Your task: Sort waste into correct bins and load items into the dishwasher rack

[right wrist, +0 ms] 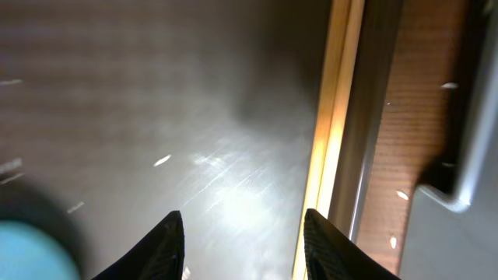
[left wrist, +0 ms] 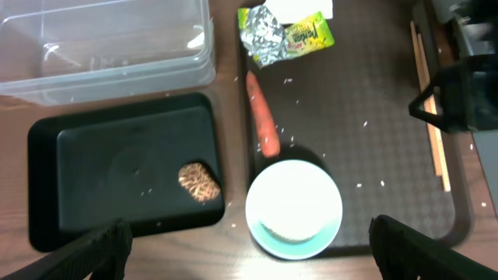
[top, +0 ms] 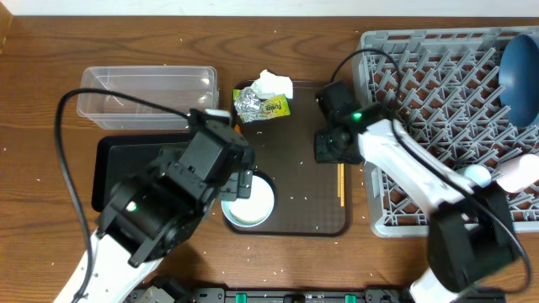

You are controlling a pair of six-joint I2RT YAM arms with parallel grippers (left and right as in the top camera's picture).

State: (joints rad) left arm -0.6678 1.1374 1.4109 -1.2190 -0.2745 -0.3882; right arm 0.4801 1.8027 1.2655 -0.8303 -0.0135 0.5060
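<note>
My left gripper (left wrist: 249,249) is open and empty, above the small light-blue bowl (left wrist: 294,208) at the brown tray's front left; in the overhead view the gripper (top: 240,181) partly covers the bowl (top: 251,202). The carrot (left wrist: 262,124) lies just behind the bowl. The brown food lump (left wrist: 199,183) sits in the black tray (left wrist: 93,171). Foil (top: 248,103), wrapper (top: 274,107) and tissue (top: 274,82) lie at the tray's back. My right gripper (right wrist: 241,241) is open, low over the tray, with the chopsticks (right wrist: 331,117) by its right finger. The dark-blue plate (top: 520,67) stands in the rack (top: 421,93).
The clear tub (top: 147,93) stands behind the black tray (top: 114,168). Rice grains (left wrist: 362,185) are scattered over the brown serving tray (top: 295,220) and the table. A pink-and-white cup (top: 518,172) lies in the rack's front right. Cables arch over both arms.
</note>
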